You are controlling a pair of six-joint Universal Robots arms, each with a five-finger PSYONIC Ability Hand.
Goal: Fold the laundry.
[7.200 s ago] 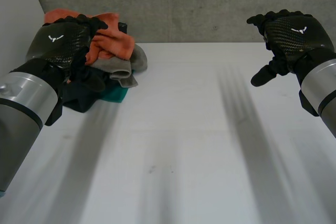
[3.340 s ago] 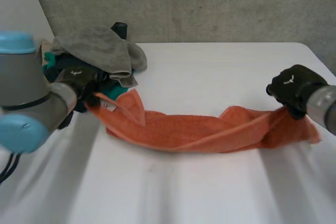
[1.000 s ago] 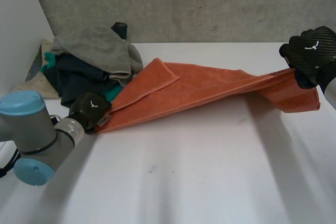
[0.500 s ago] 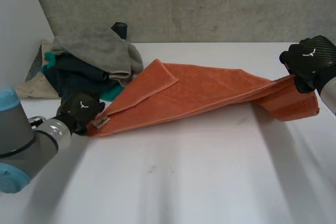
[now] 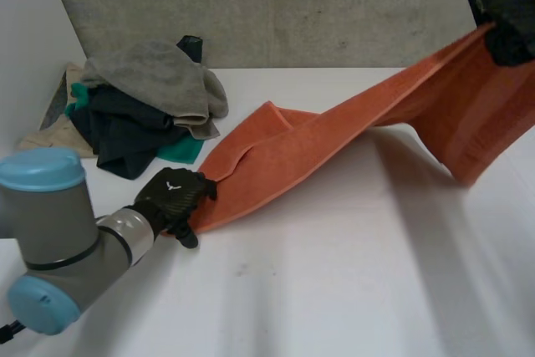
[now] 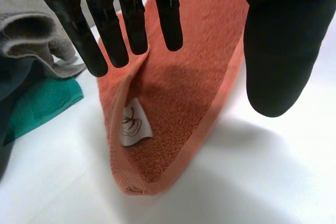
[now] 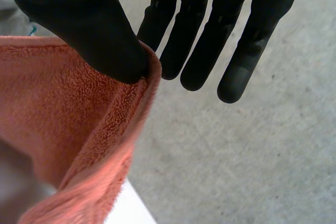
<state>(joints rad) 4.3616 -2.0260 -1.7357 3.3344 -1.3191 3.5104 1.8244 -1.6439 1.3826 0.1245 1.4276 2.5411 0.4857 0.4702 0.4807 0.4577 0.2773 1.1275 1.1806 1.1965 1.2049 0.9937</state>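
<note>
1. The light is bright and diffuse, falling from above onto the white table (image 5: 334, 290), which looks pale with a mild sheen
2. In the head view, the raised orange towel (image 5: 334, 135) casts a soft-edged grey shadow on the table beneath its span
3. The concrete wall (image 5: 292, 6) is evenly lit
4. In the left wrist view, the table beside the towel is nearly washed out to white, and a darker shadow lies under the towel's folded end
5. In the right wrist view, the towel's underside sits in shade
</note>
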